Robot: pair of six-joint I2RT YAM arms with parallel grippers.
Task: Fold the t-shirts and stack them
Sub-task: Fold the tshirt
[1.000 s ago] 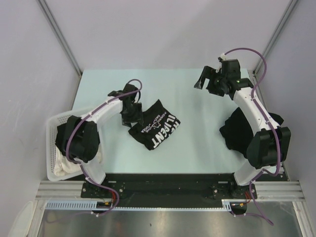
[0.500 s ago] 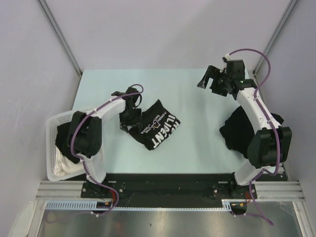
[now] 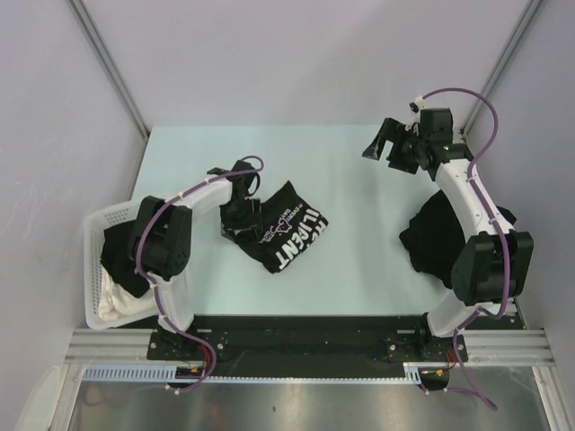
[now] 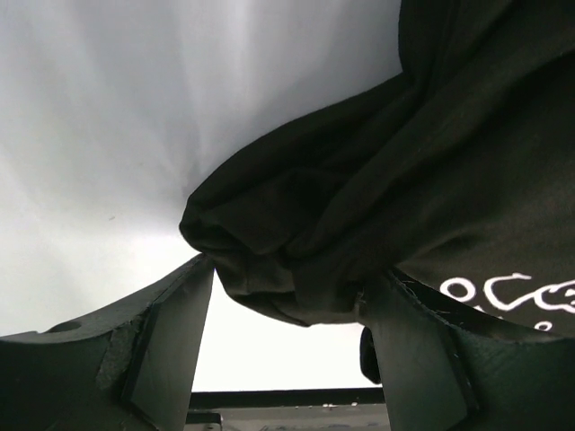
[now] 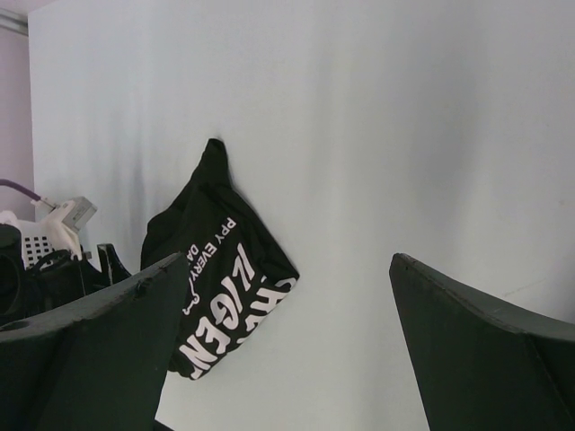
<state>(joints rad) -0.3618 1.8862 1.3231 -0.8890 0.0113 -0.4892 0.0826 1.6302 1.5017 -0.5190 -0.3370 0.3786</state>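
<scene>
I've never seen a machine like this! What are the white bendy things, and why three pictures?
Those are two robot arms. Each ends in a gripper: two fingers that pinch. One picture looks down from above; the other two come from cameras on the wrists. On the table lies a black shirt with white letters. The left gripper has a finger on each side of its bunched edge; I can't tell if it squeezes. The right gripper is open and empty. A pile of black shirts sits on the right, and a basket on the left holds more cloth.
</scene>
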